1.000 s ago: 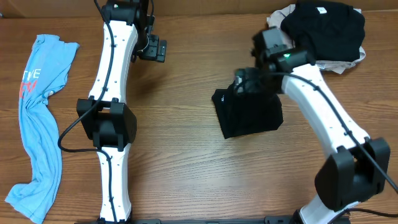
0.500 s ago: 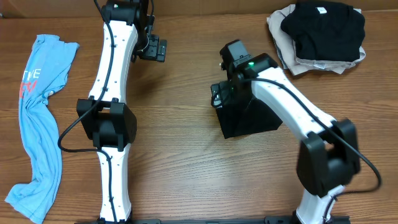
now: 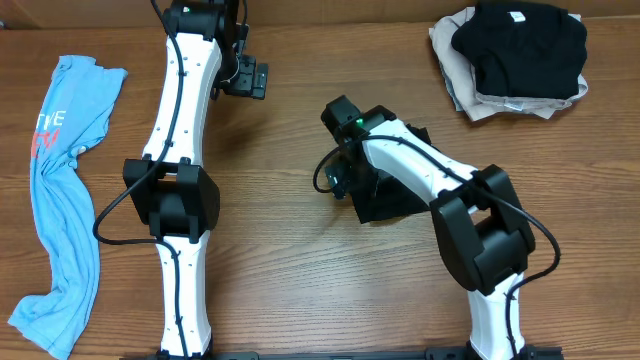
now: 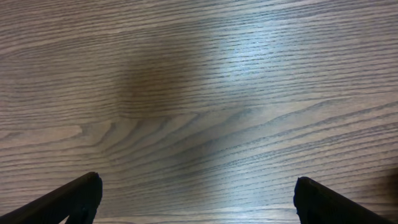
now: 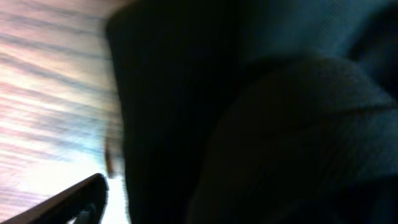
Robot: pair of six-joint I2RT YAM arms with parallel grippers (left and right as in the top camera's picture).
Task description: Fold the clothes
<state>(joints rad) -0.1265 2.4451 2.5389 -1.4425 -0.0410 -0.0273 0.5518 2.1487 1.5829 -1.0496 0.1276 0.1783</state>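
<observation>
Three lots of limp, light cloth: blue shirt (image 3: 60,190) along the surface's (image 3: 300,290) left edge; folded black shirt (image 3: 390,203) mid-surface, right end effector (image 3: 335,178) spread wide at its left edge; pile (image 3: 520,50) in the far right corner. Left end effector (image 3: 252,78) spread, empty. Probably best pinched at hems or corners.

Wooden table (image 3: 290,270): light blue T-shirt (image 3: 60,220) at left, folded black T-shirt (image 3: 400,197) centre, black-on-beige pile (image 3: 520,50) far right.

site: robot lab bench | signs: white left arm (image 3: 185,120) and right arm (image 3: 420,170) on one wood-grain table (image 3: 290,290) | black cable (image 3: 103,212) looping off an arm | blue shirt (image 3: 60,200), shirt pile (image 3: 515,55) on bare top
</observation>
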